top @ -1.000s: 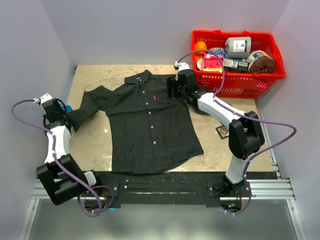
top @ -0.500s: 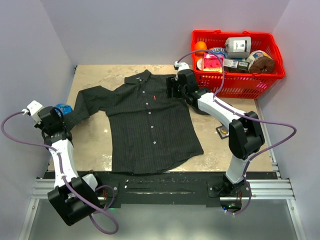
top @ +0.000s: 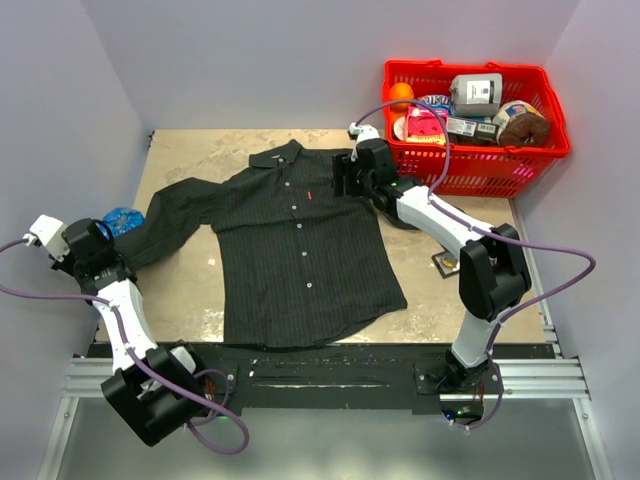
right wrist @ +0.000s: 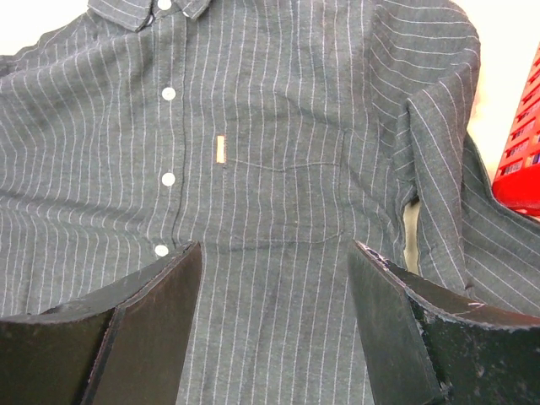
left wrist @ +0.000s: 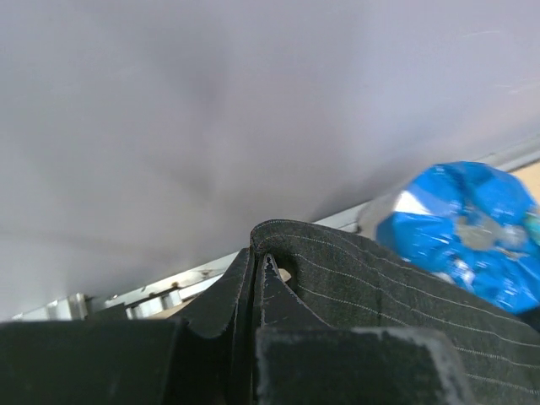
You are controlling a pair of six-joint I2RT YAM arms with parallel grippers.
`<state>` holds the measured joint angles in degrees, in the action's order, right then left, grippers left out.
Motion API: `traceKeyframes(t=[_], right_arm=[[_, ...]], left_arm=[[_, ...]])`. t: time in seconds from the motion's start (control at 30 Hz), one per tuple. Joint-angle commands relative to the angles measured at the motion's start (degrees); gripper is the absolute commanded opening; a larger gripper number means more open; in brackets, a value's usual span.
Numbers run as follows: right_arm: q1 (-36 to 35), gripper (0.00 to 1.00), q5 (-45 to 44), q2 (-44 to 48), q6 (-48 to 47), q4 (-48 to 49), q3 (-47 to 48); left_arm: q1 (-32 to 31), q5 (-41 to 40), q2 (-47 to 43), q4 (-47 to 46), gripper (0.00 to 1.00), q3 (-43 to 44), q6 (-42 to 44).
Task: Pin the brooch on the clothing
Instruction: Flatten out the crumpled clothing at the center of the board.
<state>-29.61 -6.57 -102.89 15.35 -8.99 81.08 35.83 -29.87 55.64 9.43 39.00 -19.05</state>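
The clothing, a dark pinstriped shirt, lies face up on the table with a small red tag on its chest. My left gripper is at the far left, shut on the cuff of the shirt's outstretched sleeve. My right gripper hovers open over the shirt's other shoulder. In the right wrist view its fingers straddle the chest pocket area, beside the tag, with nothing between them. I cannot pick out the brooch in any view.
A red basket full of packaged goods stands at the back right. A blue crinkled object lies by the sleeve, close to the left wall. A small square item sits beside the right arm.
My left gripper has pulled the cuff left and nearer, straightening the sleeve and uncovering the blue object. The right arm has stayed put.
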Motion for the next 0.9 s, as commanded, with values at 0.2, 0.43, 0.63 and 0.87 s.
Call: traceKeyframes(t=[0.2, 0.43, 0.63, 0.87], right_arm=[[0.0, 0.74, 0.5, 4.8, -0.1, 1.5, -0.3], [0.1, 0.76, 0.0, 3.0, -1.5, 0.6, 0.6], [-1.5, 0.79, -0.5, 2.7, -2.2, 0.6, 1.1], [-6.9, 0.80, -1.2, -0.7, -2.5, 0.1, 3.2]], left_arm=[[2.7, -3.1, 0.3, -2.9, 0.00, 1.4, 0.3], [-2.9, -2.0, -0.4, -3.5, 0.60, 2.0, 4.5], [-10.6, -5.8, -2.2, -3.3, 0.97, 1.8, 7.2], [-22.3, -3.2, -5.4, -4.7, 0.98, 1.2, 9.8]])
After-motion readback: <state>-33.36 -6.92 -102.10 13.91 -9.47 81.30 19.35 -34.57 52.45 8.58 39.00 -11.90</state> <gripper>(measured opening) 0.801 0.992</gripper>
